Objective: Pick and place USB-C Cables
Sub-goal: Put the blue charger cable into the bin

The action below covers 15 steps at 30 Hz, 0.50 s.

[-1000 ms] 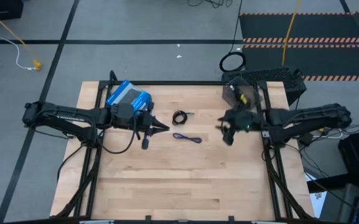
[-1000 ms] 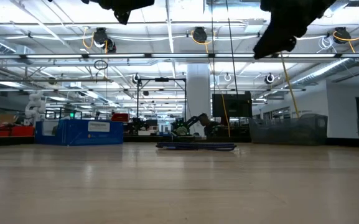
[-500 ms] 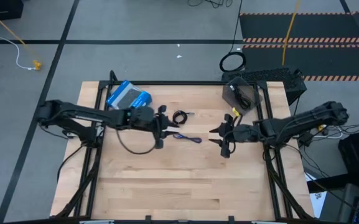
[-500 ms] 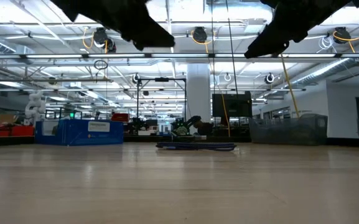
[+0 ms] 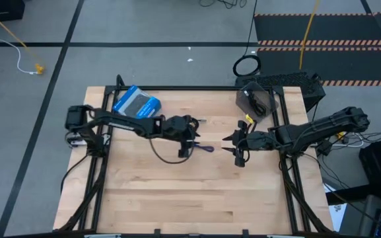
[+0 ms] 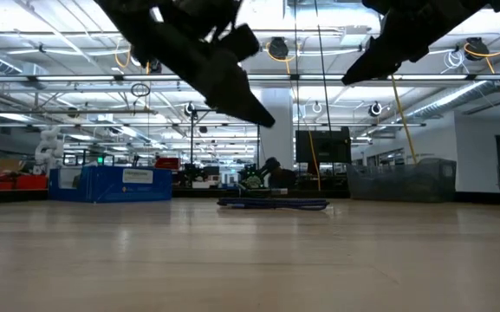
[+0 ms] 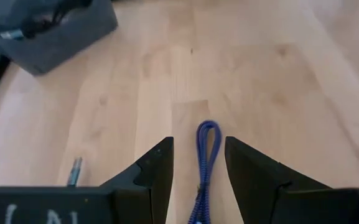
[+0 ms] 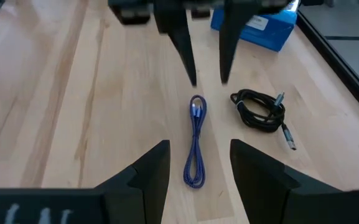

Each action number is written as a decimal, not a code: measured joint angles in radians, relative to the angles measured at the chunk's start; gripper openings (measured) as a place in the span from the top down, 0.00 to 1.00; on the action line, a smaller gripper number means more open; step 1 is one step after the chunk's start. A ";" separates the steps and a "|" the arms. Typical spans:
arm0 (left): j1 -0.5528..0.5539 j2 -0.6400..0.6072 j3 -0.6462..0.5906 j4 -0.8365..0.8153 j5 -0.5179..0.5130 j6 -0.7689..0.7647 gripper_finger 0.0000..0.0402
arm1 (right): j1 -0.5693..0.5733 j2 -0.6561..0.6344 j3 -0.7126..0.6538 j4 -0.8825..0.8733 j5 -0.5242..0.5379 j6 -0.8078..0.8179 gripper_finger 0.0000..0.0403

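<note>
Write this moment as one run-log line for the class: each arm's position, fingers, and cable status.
left gripper: above blue cable end, fingers open | right gripper: hovering at opposite end, fingers open | blue cable: flat on table, not held | black coiled cable: untouched

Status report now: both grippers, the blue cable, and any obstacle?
Left gripper open, well above blue cable. Right gripper open over its other end. Cable flat on table. Black coiled cable beside, apart.
</note>
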 joint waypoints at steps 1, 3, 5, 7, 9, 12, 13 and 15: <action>0.002 0.021 0.009 -0.001 0.000 0.001 0.63 | 0.000 0.000 0.000 -0.001 0.000 -0.004 0.60; 0.008 0.057 0.030 -0.025 0.000 0.004 0.63 | 0.000 0.000 0.000 0.003 0.000 -0.013 0.60; 0.012 0.091 0.056 -0.059 0.000 0.008 0.62 | 0.000 0.000 0.000 0.002 0.000 -0.014 0.60; 0.014 0.121 0.076 -0.087 0.000 0.008 0.60 | 0.000 0.000 0.000 0.002 0.000 -0.015 0.60; 0.014 0.150 0.094 -0.109 0.000 0.005 0.57 | 0.000 0.000 0.000 0.003 0.000 -0.016 0.60; 0.014 0.193 0.126 -0.145 0.001 0.002 0.54 | 0.000 0.000 0.000 0.003 0.001 -0.022 0.60; 0.013 0.207 0.137 -0.156 0.001 0.002 0.53 | 0.000 0.000 0.000 0.002 0.001 -0.022 0.60; 0.013 0.235 0.152 -0.162 0.001 0.002 0.51 | 0.000 0.000 0.000 0.003 0.001 -0.022 0.60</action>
